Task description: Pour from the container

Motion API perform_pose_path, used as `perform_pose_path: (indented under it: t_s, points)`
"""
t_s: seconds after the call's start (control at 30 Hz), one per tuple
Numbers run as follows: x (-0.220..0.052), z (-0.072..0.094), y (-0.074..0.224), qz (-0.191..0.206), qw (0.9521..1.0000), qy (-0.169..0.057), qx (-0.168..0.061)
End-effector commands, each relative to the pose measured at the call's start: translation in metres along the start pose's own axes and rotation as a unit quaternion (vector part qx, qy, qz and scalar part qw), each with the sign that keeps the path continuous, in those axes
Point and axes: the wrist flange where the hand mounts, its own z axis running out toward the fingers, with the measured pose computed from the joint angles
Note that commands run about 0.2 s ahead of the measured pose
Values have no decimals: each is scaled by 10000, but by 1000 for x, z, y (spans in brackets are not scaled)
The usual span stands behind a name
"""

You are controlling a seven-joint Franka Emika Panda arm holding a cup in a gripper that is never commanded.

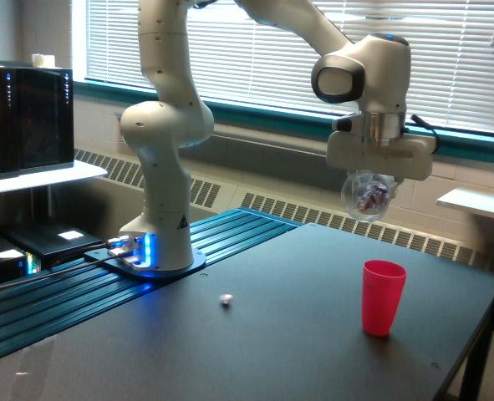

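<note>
The container, a clear plastic cup point(366, 195), hangs tipped on its side under my gripper point(379, 167), which is shut on it, with small pinkish pieces showing through its wall. It hovers above the dark table point(297, 334), a little to the exterior view's left of the pink-red cup point(383, 296), which stands upright below it. One small pale piece point(226, 300) lies on the table far to the left of the pink cup, near the arm's base.
The arm's white base point(159, 251) stands on blue ribbed rails point(79, 292) at the exterior view's left. A black box point(25, 121) sits on a white shelf further left. The table's right edge point(489, 322) runs close to the pink cup.
</note>
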Motion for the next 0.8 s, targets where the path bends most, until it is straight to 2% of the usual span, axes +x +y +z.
perform_pose_path:
  t_s: [0.03, 0.13, 0.2, 0.27, 0.3, 0.4, 0.5, 0.7, 0.8]
  points:
    - [-8, -14, -6, 255, 9996, -60, 56]
    - [-20, -14, 2, -79, 9999, 120, 10]
    - [-35, -19, 5, -338, 9994, -5, 107]
    - [-48, -22, 11, -659, 9976, -36, 230]
    - [-54, -26, 11, -740, 9966, -158, 323]
    - [-61, -29, 14, -909, 9944, -288, 454]
    - [-64, -28, 18, -988, 9929, -484, 456]
    - [-62, -21, 22, -941, 9936, -461, 430]
    - [-60, -17, 24, -889, 9943, -471, 342]
